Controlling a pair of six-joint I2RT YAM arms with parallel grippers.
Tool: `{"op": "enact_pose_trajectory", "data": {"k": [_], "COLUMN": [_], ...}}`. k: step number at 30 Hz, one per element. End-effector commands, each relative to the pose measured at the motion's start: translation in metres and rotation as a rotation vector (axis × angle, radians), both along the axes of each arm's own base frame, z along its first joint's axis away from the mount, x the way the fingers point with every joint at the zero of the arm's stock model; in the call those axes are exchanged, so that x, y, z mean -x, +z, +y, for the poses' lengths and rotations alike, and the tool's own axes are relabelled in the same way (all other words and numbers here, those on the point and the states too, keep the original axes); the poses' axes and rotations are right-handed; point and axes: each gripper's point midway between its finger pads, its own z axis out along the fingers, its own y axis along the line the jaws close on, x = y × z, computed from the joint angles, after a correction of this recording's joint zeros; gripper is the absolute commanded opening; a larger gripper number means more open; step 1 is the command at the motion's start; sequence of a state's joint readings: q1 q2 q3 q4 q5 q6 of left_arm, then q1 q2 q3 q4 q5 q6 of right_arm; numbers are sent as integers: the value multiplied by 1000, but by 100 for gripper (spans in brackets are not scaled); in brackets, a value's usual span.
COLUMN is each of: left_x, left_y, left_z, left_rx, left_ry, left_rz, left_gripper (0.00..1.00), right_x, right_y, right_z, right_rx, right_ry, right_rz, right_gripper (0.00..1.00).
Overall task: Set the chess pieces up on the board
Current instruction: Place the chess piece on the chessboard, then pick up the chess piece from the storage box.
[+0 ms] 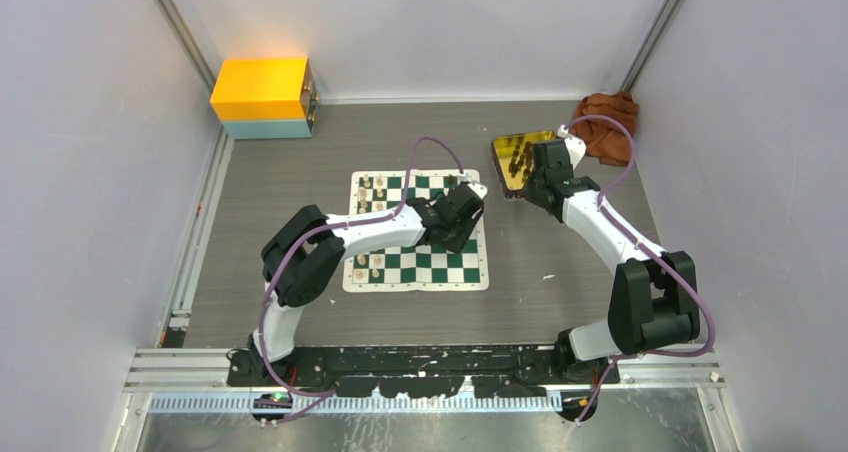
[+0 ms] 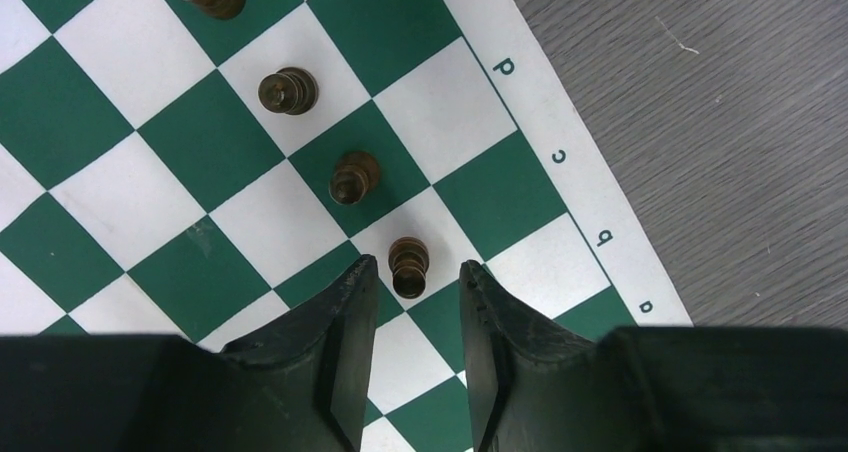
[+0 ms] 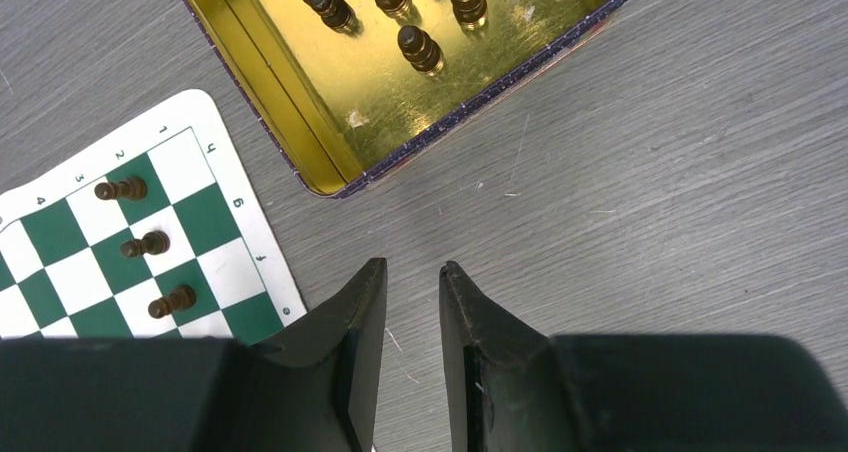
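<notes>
The green-and-white board (image 1: pixel 420 267) lies mid-table. In the left wrist view, several dark chess pieces stand in a diagonal row near the lettered border of the board (image 2: pixel 560 152). My left gripper (image 2: pixel 417 263) is open. The nearest dark pawn (image 2: pixel 409 267) stands upright at its fingertips, with a gap on each side. More pieces (image 1: pixel 367 265) stand along the board's left side. My right gripper (image 3: pixel 412 264) is open and empty over bare table, just short of the gold tray (image 3: pixel 300 122), which holds several dark pieces (image 3: pixel 420 49).
A yellow box (image 1: pixel 262 97) sits at the back left. A brown cloth (image 1: pixel 608 122) lies at the back right, behind the tray (image 1: pixel 522 157). Grey walls close in both sides. The board's corner (image 3: pixel 230 222) lies close to the tray.
</notes>
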State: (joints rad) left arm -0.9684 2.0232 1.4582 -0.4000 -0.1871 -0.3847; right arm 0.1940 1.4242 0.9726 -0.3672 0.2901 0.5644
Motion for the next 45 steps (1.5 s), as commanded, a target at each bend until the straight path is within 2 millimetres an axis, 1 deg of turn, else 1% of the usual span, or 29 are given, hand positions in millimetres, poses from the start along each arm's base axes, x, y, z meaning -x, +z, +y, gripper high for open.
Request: {"op": "enact_pose_trajectory", "data": {"k": [1, 4, 7, 13, 14, 15, 16, 17, 20, 25, 29, 30, 31, 33, 35, 41, 45], "left_x": [-5, -4, -2, 5, 5, 5, 4, 3, 1, -2, -4, -5, -5, -5, -5, -5, -3], "left_y": [19, 26, 44, 99, 107, 119, 122, 132, 147, 164, 171, 173, 176, 180, 185, 195, 196], "left_z": [-5, -1, 4, 20, 24, 29, 33, 39, 50, 60, 67, 69, 70, 74, 79, 87, 88], "left_rx": [55, 58, 79, 142, 146, 159, 155, 165, 162, 180, 195, 199, 206, 215, 226, 262, 264], "left_ry": [8, 14, 23, 43, 50, 59, 69, 83, 115, 142, 155, 157, 159, 163, 170, 177, 174], "left_rz": [-32, -38, -56, -126, -141, -164, -177, -201, -245, -281, -291, -292, -295, -300, -305, -321, -320], "left_gripper": [38, 38, 38, 38, 38, 38, 38, 39, 39, 40, 40, 40, 40, 40, 41, 51, 53], "right_x": [-8, -8, -9, -16, -19, -21, -25, -31, -49, -86, -116, -122, -127, -137, -144, -154, -157], "right_y": [22, 23, 25, 28, 27, 29, 31, 35, 40, 41, 35, 33, 26, 25, 22, 9, 2], "right_z": [0, 1, 1, 3, 4, 4, 4, 6, 10, 19, 28, 29, 29, 29, 29, 24, 19], "right_rx": [-25, -26, -29, -31, -29, -29, -27, -29, -31, -20, -13, -7, 2, 12, 12, 19, 19], "right_ry": [-15, -12, -10, -7, -8, -8, -8, -6, -1, 23, 54, 62, 65, 64, 66, 55, 47], "right_rz": [-84, -88, -95, -92, -89, -89, -90, -98, -99, -70, -42, -33, -7, -4, 7, 39, 53], "right_gripper": [32, 32, 32, 32, 32, 32, 32, 32, 32, 33, 33, 33, 33, 34, 34, 35, 35]}}
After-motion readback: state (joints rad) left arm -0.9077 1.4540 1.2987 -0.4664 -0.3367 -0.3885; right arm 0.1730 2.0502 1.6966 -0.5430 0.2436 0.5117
